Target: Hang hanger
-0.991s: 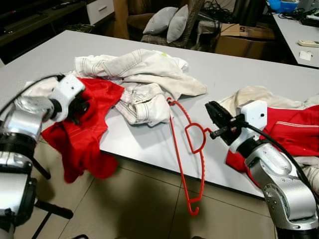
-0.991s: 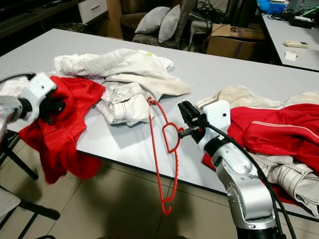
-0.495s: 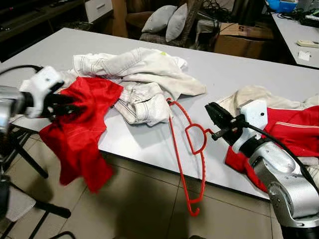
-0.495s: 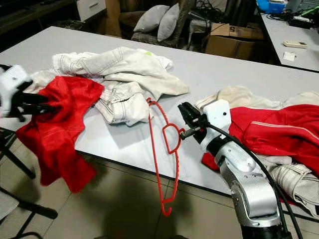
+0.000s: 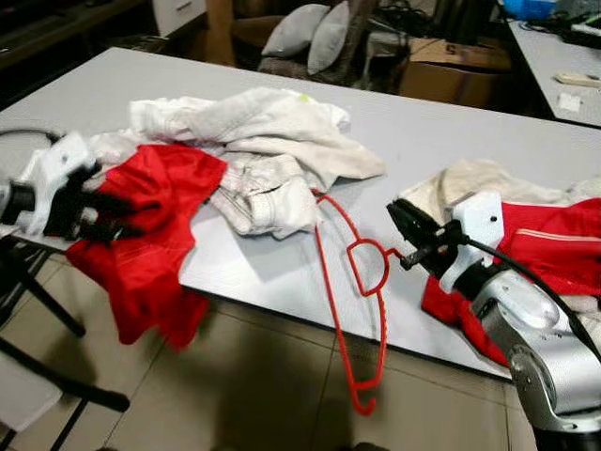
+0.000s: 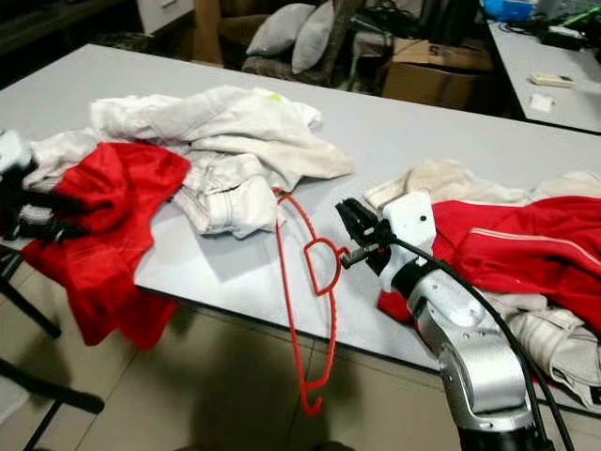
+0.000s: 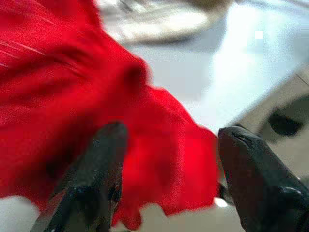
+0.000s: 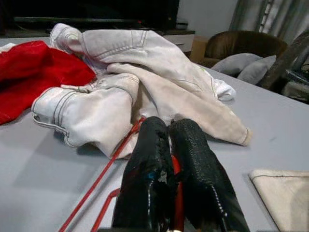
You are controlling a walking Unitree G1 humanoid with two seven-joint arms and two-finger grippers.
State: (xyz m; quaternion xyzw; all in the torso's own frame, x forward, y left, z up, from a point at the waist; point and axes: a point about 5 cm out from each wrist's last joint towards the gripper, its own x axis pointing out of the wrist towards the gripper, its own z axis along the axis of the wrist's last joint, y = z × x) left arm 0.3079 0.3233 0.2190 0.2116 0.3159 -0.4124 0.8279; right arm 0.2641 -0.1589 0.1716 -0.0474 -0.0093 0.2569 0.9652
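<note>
The desk (image 5: 451, 141) has bare grey surface across its far half and in a wedge at the near edge between the two clothing heaps. A pile of white clothes (image 5: 268, 150) blocks the left-centre, and a red garment (image 5: 155, 225) drapes off the near-left edge toward the floor, beneath the left pincer (image 5: 99, 211). On the right a heap of red and cream clothes (image 5: 545, 235) crowds the edge beside the right pincer (image 5: 406, 235). The red hanger (image 5: 362, 282) crosses the open wedge, one end under the white pile, the other hanging below the desk over open tiled floor (image 5: 263, 385). Black chair legs (image 5: 56, 366) stand at the lower left.
</note>
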